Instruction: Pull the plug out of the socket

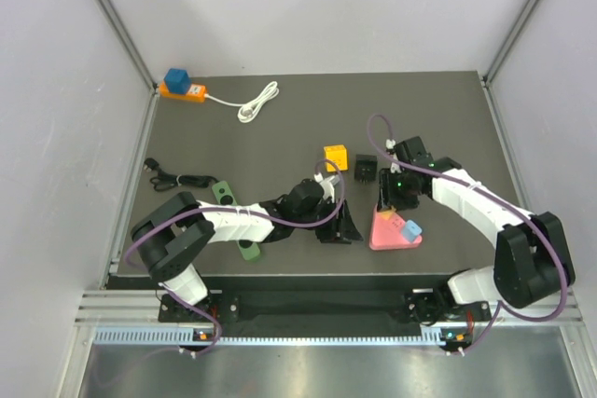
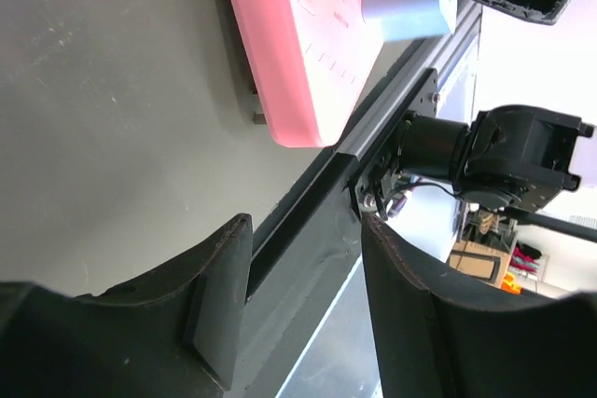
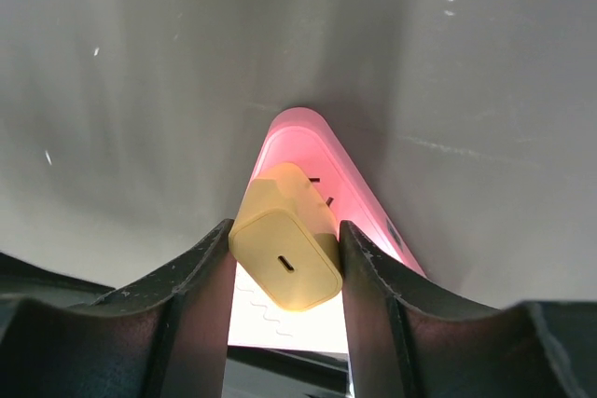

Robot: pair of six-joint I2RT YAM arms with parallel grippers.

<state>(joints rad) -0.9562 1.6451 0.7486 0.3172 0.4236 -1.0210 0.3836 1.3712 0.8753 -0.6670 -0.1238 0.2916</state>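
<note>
Though low, right end effector [image 3: 284,230] astride plug [image 3: 287,267].

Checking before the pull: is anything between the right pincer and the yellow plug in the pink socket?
Nothing visible. The yellow plug sits directly between the fingers of the right pincer, which appear to touch both its sides; it is seated in the pink socket.

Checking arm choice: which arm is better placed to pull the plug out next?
Right: the right gripper grips the yellow plug on the pink socket; the left gripper is open and empty beside it.
</note>
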